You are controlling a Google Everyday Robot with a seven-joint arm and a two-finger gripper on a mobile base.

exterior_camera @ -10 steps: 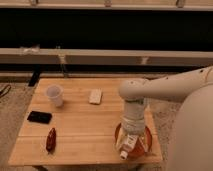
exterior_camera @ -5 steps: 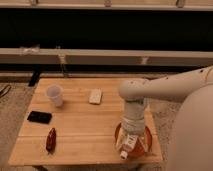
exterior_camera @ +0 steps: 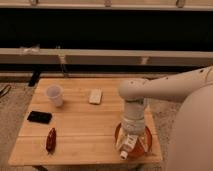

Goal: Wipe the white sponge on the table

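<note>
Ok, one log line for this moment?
tool over orange dish at table near corner | white sponge lying free mid-table, apart from tool | wipe not started

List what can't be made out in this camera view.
All in the camera view:
- Orange dish at the table's near-right corner: its middle is hidden by the gripper, which hangs over it.
- Red object at front-left: too blurred to identify.
- White sponge mid-table: too small to show texture or dirt.
- Robot's body: cut off by the right edge.

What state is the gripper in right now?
Gripper: part open; it hangs at the table's near right corner, apart from the white sponge.
</note>
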